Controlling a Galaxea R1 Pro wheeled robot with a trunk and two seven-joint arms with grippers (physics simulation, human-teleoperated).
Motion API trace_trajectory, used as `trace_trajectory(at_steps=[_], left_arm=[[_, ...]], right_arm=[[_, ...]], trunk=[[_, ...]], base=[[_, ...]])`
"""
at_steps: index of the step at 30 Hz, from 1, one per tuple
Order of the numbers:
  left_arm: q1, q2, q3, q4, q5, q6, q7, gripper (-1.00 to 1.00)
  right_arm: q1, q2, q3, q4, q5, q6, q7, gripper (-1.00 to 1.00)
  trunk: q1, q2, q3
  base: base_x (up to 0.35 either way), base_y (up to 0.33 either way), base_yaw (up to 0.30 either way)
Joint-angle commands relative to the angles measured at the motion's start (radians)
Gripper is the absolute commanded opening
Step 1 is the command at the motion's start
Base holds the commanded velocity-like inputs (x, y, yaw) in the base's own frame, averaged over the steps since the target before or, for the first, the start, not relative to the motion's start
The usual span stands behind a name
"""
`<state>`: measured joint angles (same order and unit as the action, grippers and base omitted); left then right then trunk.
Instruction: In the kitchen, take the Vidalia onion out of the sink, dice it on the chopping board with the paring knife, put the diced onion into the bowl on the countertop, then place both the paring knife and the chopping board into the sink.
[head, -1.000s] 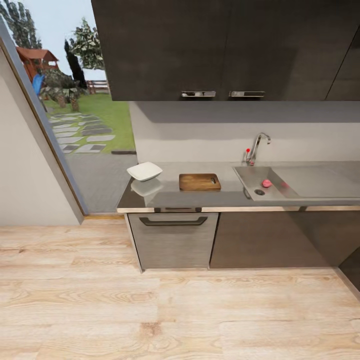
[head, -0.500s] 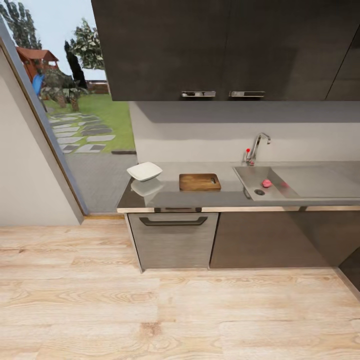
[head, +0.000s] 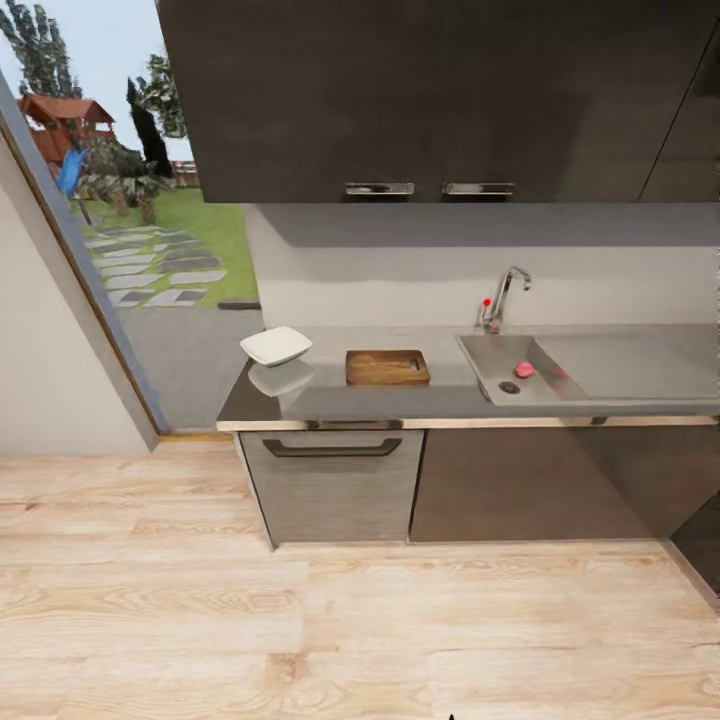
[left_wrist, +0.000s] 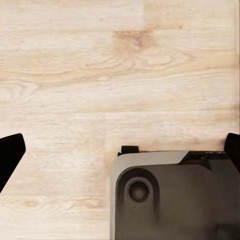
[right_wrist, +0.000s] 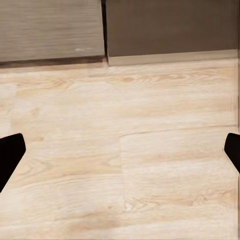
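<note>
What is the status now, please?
Both pincers open, empty, over the wooden floor. Vidalia onion sits in the sink; chopping board beside bowl. Nothing blocking the countertop.

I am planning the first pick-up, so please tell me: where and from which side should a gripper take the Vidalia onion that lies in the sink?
Probably from above, closing on the two sides of the Vidalia onion. It is a small rounded lump lying on the floor of the sink near the drain, so the basin walls would likely hinder a sideways approach. The tap stands behind the basin, so coming down from the front side seems safest.
</note>
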<state>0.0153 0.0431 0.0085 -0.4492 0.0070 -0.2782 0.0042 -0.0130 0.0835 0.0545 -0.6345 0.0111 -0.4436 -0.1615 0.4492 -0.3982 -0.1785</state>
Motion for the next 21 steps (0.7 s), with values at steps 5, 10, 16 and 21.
trace_trajectory(at_steps=[5, 10, 16, 21], left_arm=[[0.001, 0.0, 0.001, -0.002, 0.001, -0.001, 0.0, 1.0], [0.001, 0.0, 0.001, -0.001, 0.001, -0.001, 0.0, 1.0], [0.001, 0.0, 0.001, 0.0, 0.001, -0.001, 0.0, 1.0], [0.001, 0.0, 0.001, 0.0, 0.001, -0.001, 0.0, 1.0]], right_arm=[[-0.001, -0.001, 0.005, 0.002, 0.001, -0.005, -0.009, 1.0], [0.0, -0.001, 0.005, 0.004, 0.001, -0.006, -0.009, 1.0], [0.0, -0.001, 0.006, 0.008, 0.001, -0.006, -0.009, 1.0], [-0.001, -0.001, 0.005, 0.008, 0.001, -0.006, -0.009, 1.0]], trunk=[[0.001, -0.002, 0.001], [0.001, -0.002, 0.005], [0.001, -0.002, 0.011], [0.001, -0.002, 0.016]], base=[[0.17, -0.26, -0.098], [0.182, -0.26, -0.144], [0.189, -0.255, -0.16], [0.191, -0.254, -0.163]])
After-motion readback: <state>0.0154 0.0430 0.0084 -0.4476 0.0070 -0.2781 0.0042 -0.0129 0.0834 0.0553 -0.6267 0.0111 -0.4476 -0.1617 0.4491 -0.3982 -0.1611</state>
